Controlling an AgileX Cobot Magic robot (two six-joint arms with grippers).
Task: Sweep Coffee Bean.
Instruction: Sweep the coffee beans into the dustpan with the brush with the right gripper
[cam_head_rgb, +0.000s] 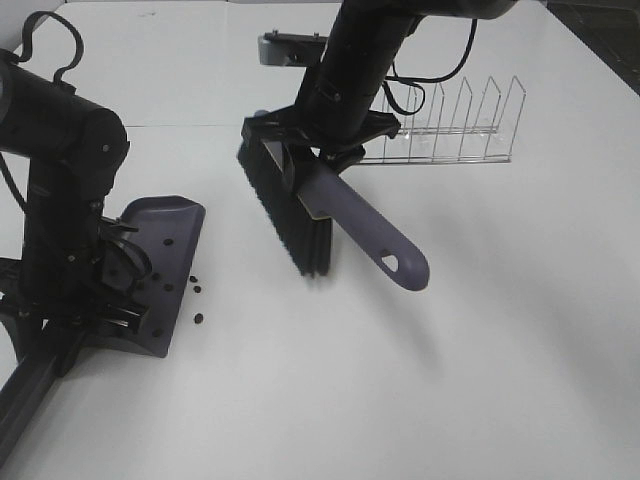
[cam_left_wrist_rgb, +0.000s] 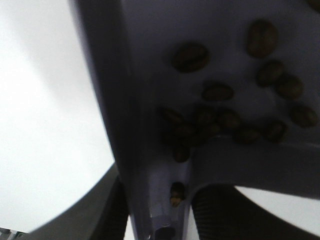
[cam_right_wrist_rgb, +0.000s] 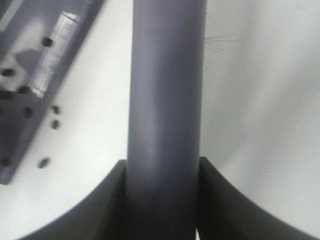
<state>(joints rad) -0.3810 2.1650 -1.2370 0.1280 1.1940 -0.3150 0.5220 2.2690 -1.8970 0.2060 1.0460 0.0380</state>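
A grey dustpan (cam_head_rgb: 165, 215) rests on the white table at the left, its mouth facing right. My left gripper (cam_head_rgb: 108, 295) is shut on its rear. Several coffee beans (cam_left_wrist_rgb: 217, 120) lie inside the pan, seen close in the left wrist view along with the pan floor (cam_left_wrist_rgb: 150, 50). Three beans (cam_head_rgb: 197, 290) lie on the table just off the pan's lip; they also show in the right wrist view (cam_right_wrist_rgb: 55, 124). My right gripper (cam_head_rgb: 322, 150) is shut on the grey brush handle (cam_right_wrist_rgb: 167, 90). The black bristles (cam_head_rgb: 290, 215) point down, right of the beans.
A clear wire rack (cam_head_rgb: 455, 130) stands at the back right behind the right arm. The left arm's dark forearm comes in at the left edge. A table seam runs across the back.
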